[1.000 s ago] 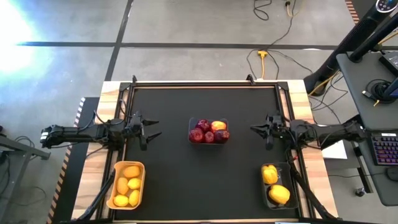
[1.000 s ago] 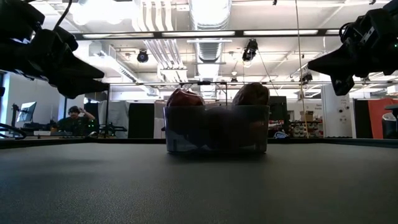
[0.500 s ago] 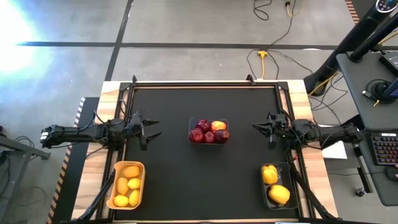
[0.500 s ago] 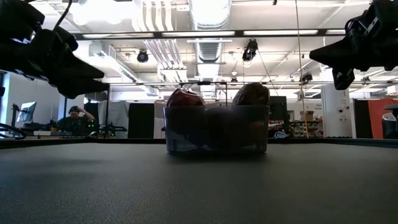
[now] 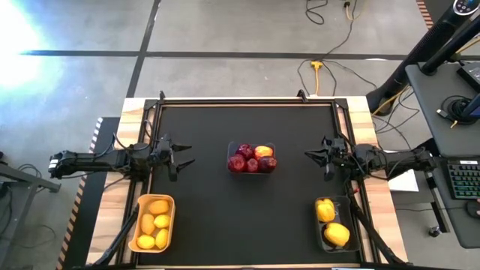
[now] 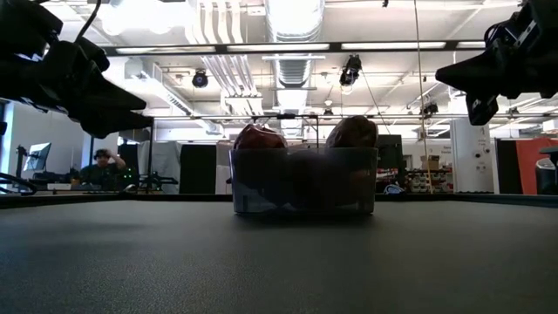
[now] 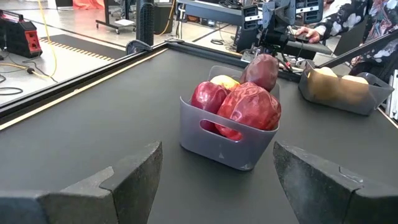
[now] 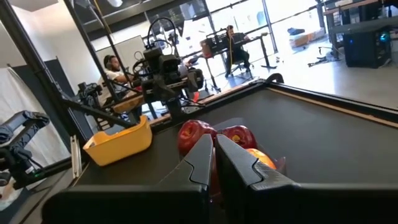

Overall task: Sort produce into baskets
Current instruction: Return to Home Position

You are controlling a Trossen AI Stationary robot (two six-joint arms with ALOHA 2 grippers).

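The clear bin stands mid-table with several dark-red and red-yellow fruits. The yellow-orange bin at the near left holds several lemons. The dark bin at the near right holds two yellow peppers. My left gripper hovers open and empty at the left edge, pointing at the clear bin; its fingers show in the left wrist view. My right gripper hovers shut and empty at the right edge, also pointing at the clear bin; its fingers meet in the right wrist view.
A raised frame runs round the black mat. Open mat lies on all sides of the clear bin. A person sits in the room beyond the table's far edge; people also show past the table in the wrist views.
My right gripper has drawn back a little toward the table's right edge and risen slightly. My left gripper and the bins have kept still.
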